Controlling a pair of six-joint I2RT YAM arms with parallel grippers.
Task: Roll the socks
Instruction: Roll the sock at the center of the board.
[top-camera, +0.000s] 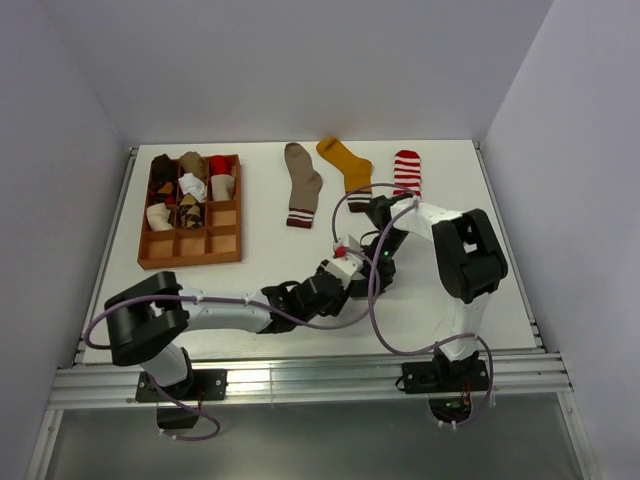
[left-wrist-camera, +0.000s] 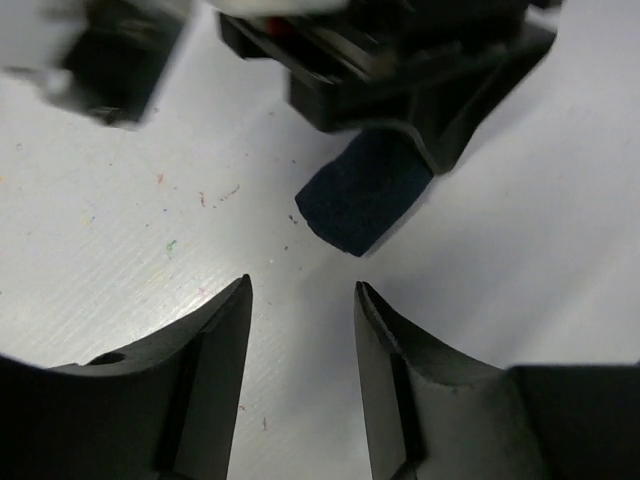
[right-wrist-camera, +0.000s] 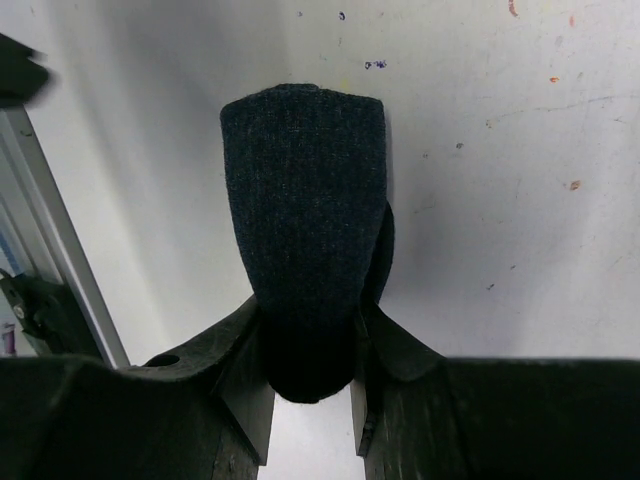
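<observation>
A rolled navy sock (right-wrist-camera: 300, 200) sticks out from my right gripper (right-wrist-camera: 310, 310), whose fingers are shut on its near end just above the table. The left wrist view shows that same navy sock (left-wrist-camera: 365, 195) under the right gripper's black body. My left gripper (left-wrist-camera: 300, 290) faces it from a short way off, open, with only bare table between its fingers. In the top view both grippers meet at the table's middle, left gripper (top-camera: 345, 290) beside right gripper (top-camera: 378, 272). Flat at the back lie a taupe sock (top-camera: 302, 182), a mustard sock (top-camera: 346, 163) and a red-white striped sock (top-camera: 406, 172).
A wooden grid tray (top-camera: 190, 261) sits at the back left, with rolled socks in its upper compartments. Purple cables loop over both arms near the middle. White walls close in the table on three sides, and a metal rail runs along the near edge.
</observation>
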